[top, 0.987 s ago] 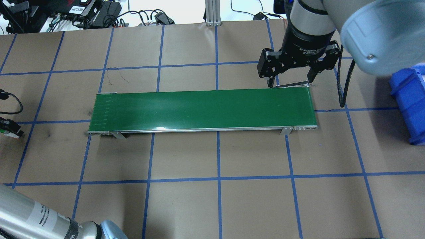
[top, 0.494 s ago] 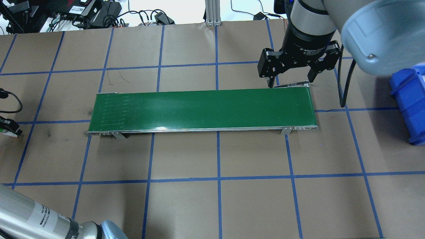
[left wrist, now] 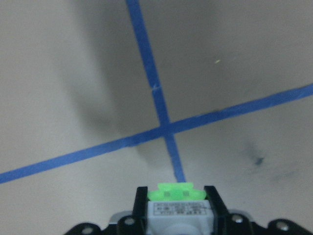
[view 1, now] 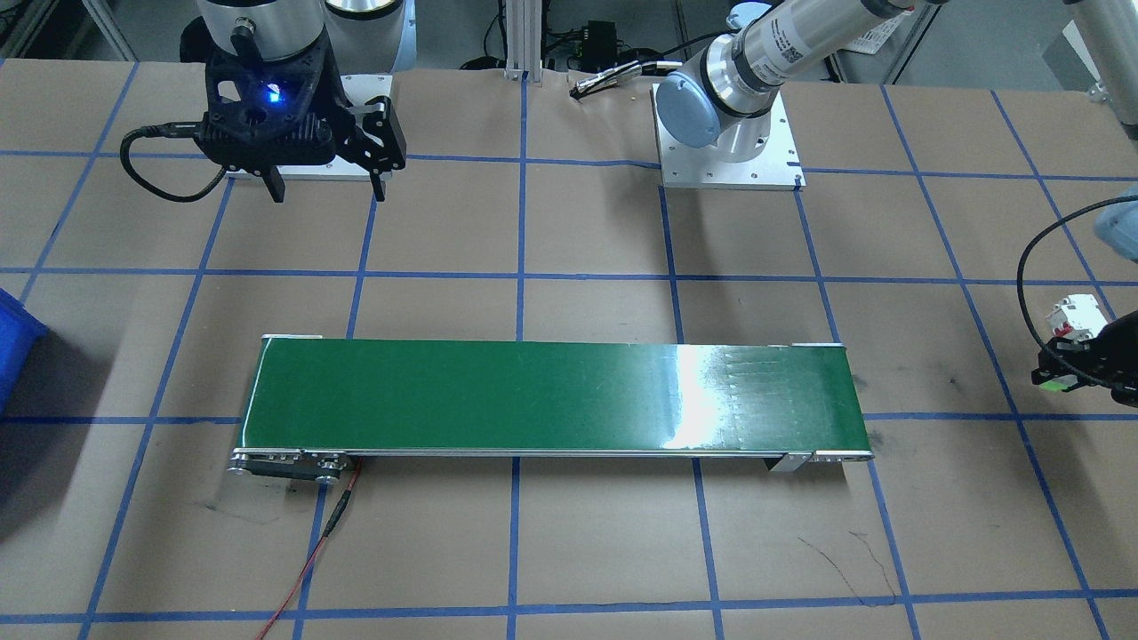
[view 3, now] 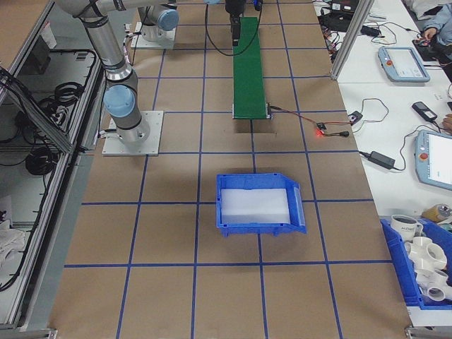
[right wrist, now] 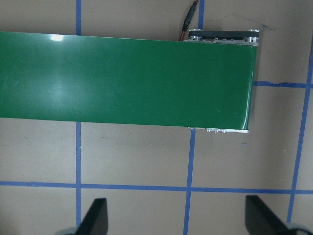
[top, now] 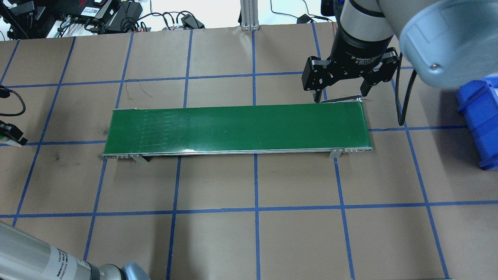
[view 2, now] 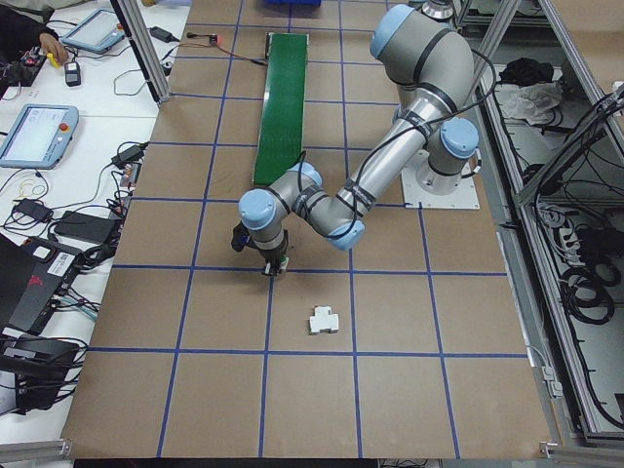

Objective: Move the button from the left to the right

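Observation:
The button, a green cap on a white body, sits clamped between my left gripper's two black fingers, above bare brown paper and a blue tape cross. In the front view that gripper hangs at the far right edge, beyond the end of the green belt, with the button's green showing at its tip. In the overhead view it is at the left edge. My right gripper stands open with nothing in it, just behind the belt's right end.
A white block with red parts lies on the paper close to the left gripper. A blue bin stands to the right of the belt. A red wire runs from the belt's motor end. Cables and electronics line the far table edge.
The left gripper, holding the button, has moved away from the robot at the table's left end. The right arm has not moved.

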